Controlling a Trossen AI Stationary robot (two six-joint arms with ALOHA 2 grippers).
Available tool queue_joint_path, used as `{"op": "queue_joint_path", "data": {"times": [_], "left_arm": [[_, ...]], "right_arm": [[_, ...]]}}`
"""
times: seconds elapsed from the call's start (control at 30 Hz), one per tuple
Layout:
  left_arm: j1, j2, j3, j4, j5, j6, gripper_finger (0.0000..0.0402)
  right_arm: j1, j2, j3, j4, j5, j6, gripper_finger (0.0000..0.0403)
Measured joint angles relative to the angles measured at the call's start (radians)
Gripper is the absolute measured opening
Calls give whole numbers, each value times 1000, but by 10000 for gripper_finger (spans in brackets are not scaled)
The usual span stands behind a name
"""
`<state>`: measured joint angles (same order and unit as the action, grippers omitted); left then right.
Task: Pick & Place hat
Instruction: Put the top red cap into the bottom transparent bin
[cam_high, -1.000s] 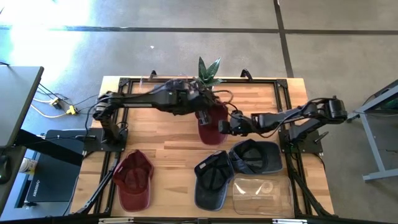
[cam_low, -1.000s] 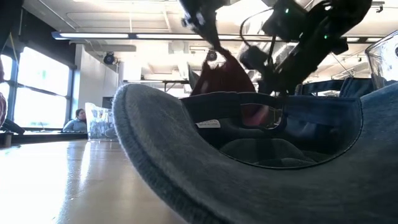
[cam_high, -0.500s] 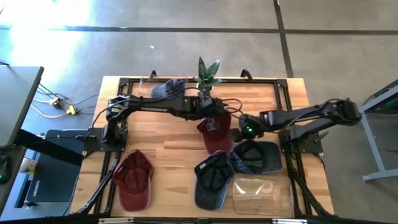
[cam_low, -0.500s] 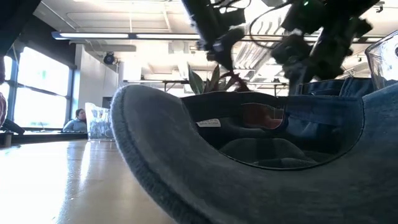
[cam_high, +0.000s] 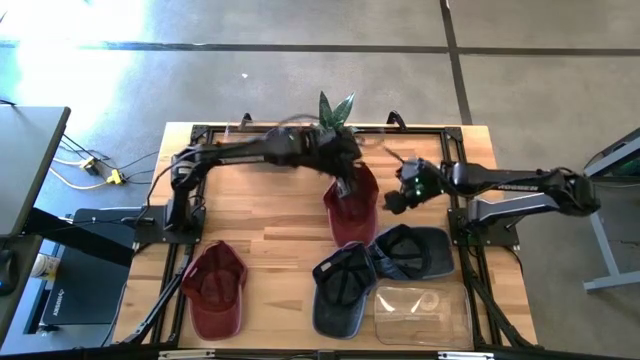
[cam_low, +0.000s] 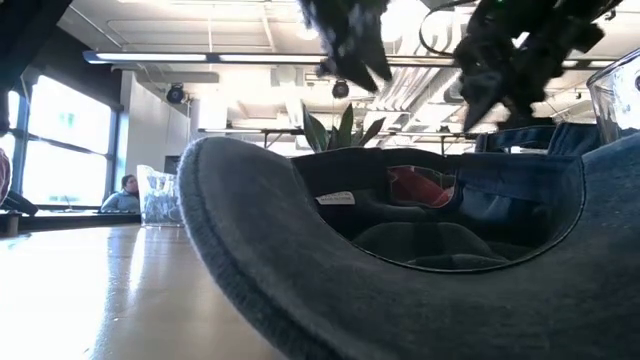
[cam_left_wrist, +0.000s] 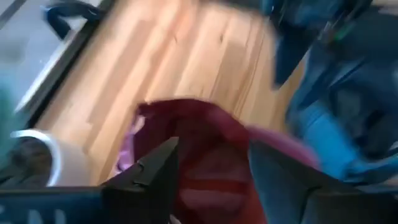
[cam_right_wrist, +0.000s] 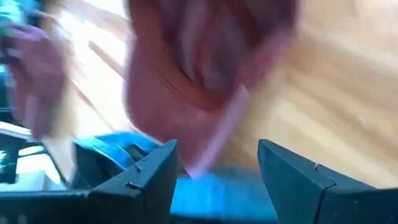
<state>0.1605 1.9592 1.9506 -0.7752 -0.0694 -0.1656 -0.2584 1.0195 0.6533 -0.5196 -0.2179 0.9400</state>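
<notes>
A dark red hat (cam_high: 350, 215) lies on the wooden table near its middle, with nothing holding it. My left gripper (cam_high: 350, 182) hangs open just above the hat's far end; in the left wrist view the hat (cam_left_wrist: 205, 137) shows below and between the spread fingers (cam_left_wrist: 155, 177). My right gripper (cam_high: 393, 200) stands open a little to the hat's right, off the cloth, and faces the hat (cam_right_wrist: 205, 68). In the low view only a strip of the red hat (cam_low: 420, 187) shows, behind a blue hat's rim.
Two dark blue hats (cam_high: 340, 285) (cam_high: 415, 250) lie just in front of the red hat. A second red hat (cam_high: 213, 290) lies at the near left. A clear container (cam_high: 420, 312) sits at the near right, a potted plant (cam_high: 335, 108) at the far edge.
The red hat, held up by both grippers a second ago, has come down onto the table and lies flat. My right gripper opened, let go and drew back toward the right edge. My left gripper then opened and let go, staying over the hat's far end.
</notes>
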Motion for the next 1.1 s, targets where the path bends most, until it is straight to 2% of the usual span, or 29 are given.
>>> {"op": "queue_joint_path", "data": {"times": [0.1, 0.17, 0.33, 0.47, 0.6, 0.7, 0.87, 0.97, 1.1], "left_arm": [[16, 0, 101, -218, -22, -73, 196], [27, 5, 118, -300, -60, -120, 197], [54, 7, 58, -401, -152, -277, 186], [62, 5, 45, -428, -156, -293, 166], [54, 4, -7, -384, -130, -247, 149], [54, 4, -60, -329, -88, -201, 133], [69, -47, -133, -291, -78, -79, 104], [86, -73, -194, -263, -40, -10, 91], [95, -127, -263, -205, 28, 60, 79]], "right_arm": [[-87, 18, 0, 143, -39, -90, 191], [-150, 40, 0, 233, -55, -128, 169], [-290, 143, 1, 460, -70, -188, 87], [-360, 255, 0, 534, -58, -210, 14], [-381, 362, 0, 589, -26, -194, 18], [-376, 440, 21, 657, -67, -170, 11], [-351, 554, 170, 566, -118, -235, 7], [-334, 607, 277, 381, -173, -321, 3], [-281, 630, 383, 122, -179, -441, 5]]}}
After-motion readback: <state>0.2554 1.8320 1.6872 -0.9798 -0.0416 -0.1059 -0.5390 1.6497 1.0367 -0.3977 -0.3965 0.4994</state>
